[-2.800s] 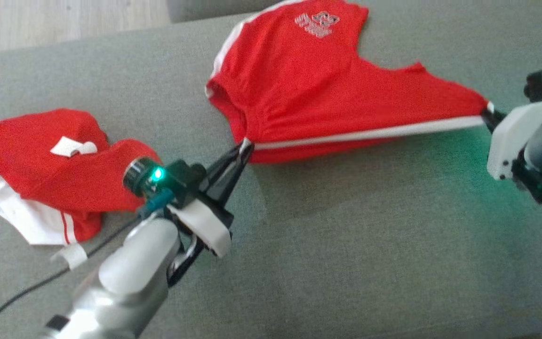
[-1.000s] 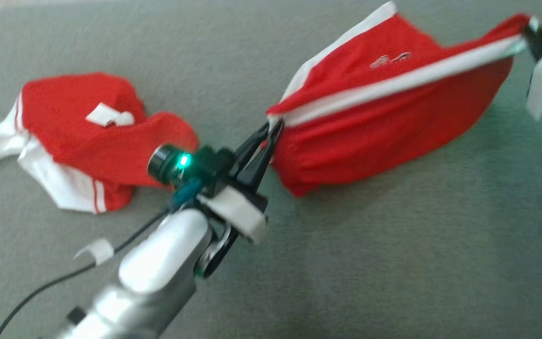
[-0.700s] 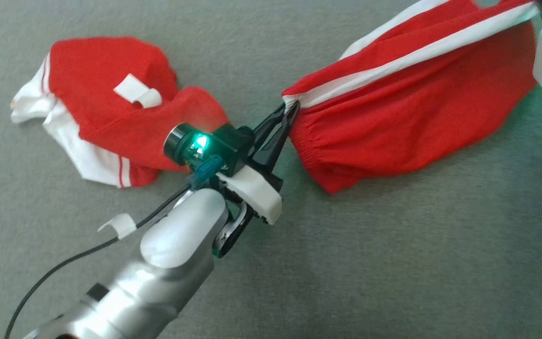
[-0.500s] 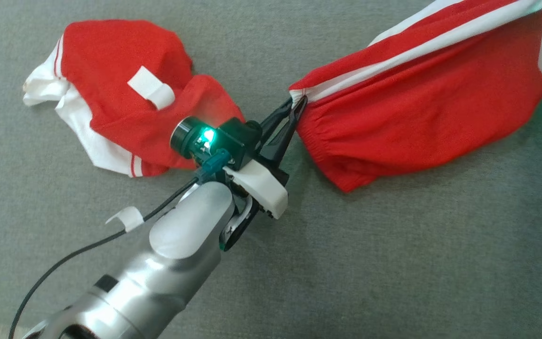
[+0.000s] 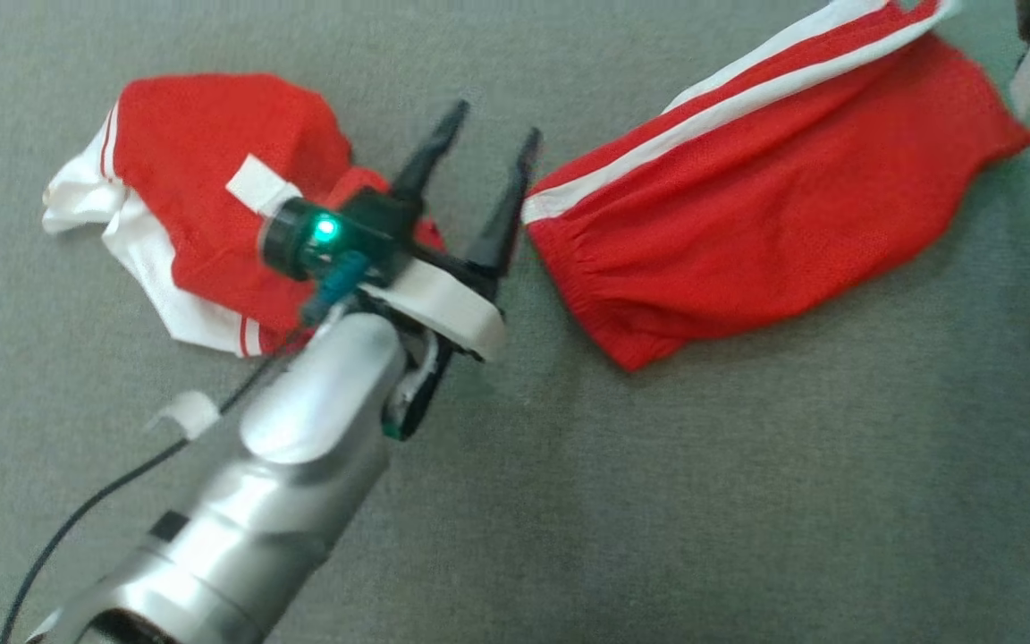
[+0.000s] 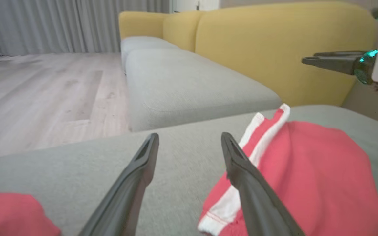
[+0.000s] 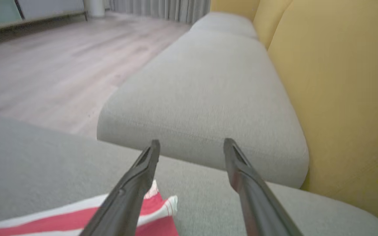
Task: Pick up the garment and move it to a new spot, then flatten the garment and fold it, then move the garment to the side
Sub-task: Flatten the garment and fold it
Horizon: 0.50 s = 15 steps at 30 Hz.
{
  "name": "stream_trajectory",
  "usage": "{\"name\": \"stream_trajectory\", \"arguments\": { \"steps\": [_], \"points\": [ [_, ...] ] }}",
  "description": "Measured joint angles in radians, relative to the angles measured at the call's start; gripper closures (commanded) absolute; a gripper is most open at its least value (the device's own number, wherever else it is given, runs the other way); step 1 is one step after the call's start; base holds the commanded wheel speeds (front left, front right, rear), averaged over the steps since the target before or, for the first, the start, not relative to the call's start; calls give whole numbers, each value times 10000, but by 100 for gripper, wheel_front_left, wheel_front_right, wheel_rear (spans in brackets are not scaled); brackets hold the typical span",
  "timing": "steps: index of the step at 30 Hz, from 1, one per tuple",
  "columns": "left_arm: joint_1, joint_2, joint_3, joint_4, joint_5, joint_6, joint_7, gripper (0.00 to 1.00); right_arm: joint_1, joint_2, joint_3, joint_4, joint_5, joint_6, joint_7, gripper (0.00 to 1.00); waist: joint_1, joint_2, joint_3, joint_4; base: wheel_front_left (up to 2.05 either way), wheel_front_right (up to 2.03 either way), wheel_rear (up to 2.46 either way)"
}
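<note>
The left gripper (image 5: 495, 122) has its two dark fingers spread wide with nothing between them, and it sits over the grey cushion (image 5: 658, 501) between the two red garments. The left wrist view shows the same gap (image 6: 189, 136), with bare grey fabric showing through it. The right gripper (image 7: 192, 142) is spread as well and holds nothing; its white housing shows at the head view's upper right corner.

The garment (image 5: 765, 197), red shorts with white side stripes, lies loose on the cushion. It runs slantwise from its gathered waistband end, just beside the left gripper's right finger, up to the right gripper. I cannot tell whether that finger touches the cloth. In the left wrist view the garment's (image 6: 307, 177) striped end lies close to the cushion's far edge. In the right wrist view that end (image 7: 44, 224) lies below the left finger.

A second red and white garment (image 5: 202, 170) is crumpled on the cushion on the left arm's other side. Beyond the far edge are another grey seat (image 6: 182, 82), a yellow backrest (image 6: 274, 42) and a wooden floor (image 6: 44, 85).
</note>
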Motion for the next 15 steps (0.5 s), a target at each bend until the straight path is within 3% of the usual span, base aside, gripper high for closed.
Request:
{"name": "stream_trajectory", "arguments": {
  "steps": [7, 15],
  "points": [
    [921, 690, 1616, -1766, 27, 504, -73, 0, 772, 366, -221, -487, 627, 0, -1783, 0, -1, 0, -909, -492, 0, 0, 0],
    [3179, 1047, 2871, -2915, 280, 665, -73, 0, 3151, 917, -646, -1582, 775, 0, -2184, 0, -2, 1, -1897, -1197, 0, 0, 0]
  ]
}}
